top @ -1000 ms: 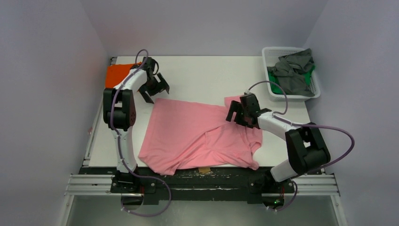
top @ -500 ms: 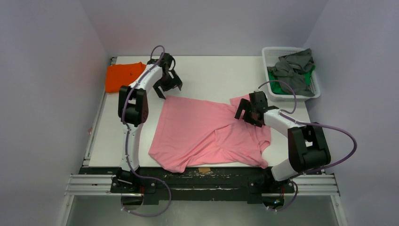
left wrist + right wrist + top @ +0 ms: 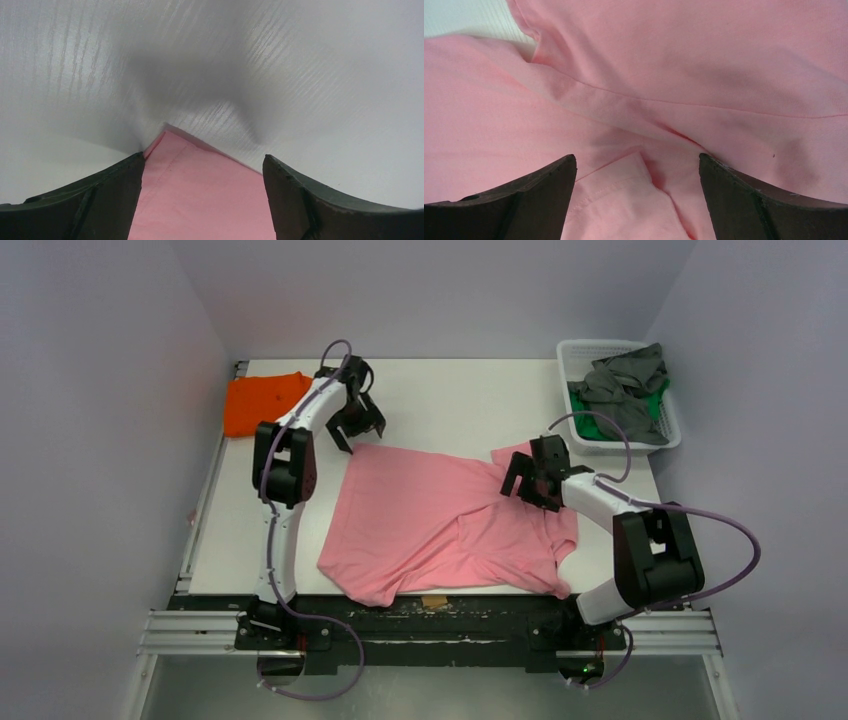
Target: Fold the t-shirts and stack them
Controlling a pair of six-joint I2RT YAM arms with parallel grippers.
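Observation:
A light pink t-shirt (image 3: 440,525) lies spread and creased on the white table (image 3: 450,400). My left gripper (image 3: 358,430) hovers at the shirt's far left corner. Seen from the left wrist, the gripper (image 3: 204,165) is open and the hemmed pink corner (image 3: 200,195) lies flat between its dark fingers (image 3: 107,192). My right gripper (image 3: 530,475) is over the shirt's far right part. In the right wrist view the gripper (image 3: 638,165) is open above a folded sleeve hem (image 3: 624,195), gripping nothing. An orange t-shirt (image 3: 262,400) lies folded at the back left.
A white basket (image 3: 600,343) at the back right holds a grey t-shirt (image 3: 625,380) over a green one (image 3: 590,425). A small tan tag (image 3: 434,601) sits on the table's near edge. Grey walls close in on three sides.
Both arms and the pink t-shirt have shifted to the right over the last second. The left arm has cleared the orange t-shirt. The left jaws have narrowed slightly around the pink corner.

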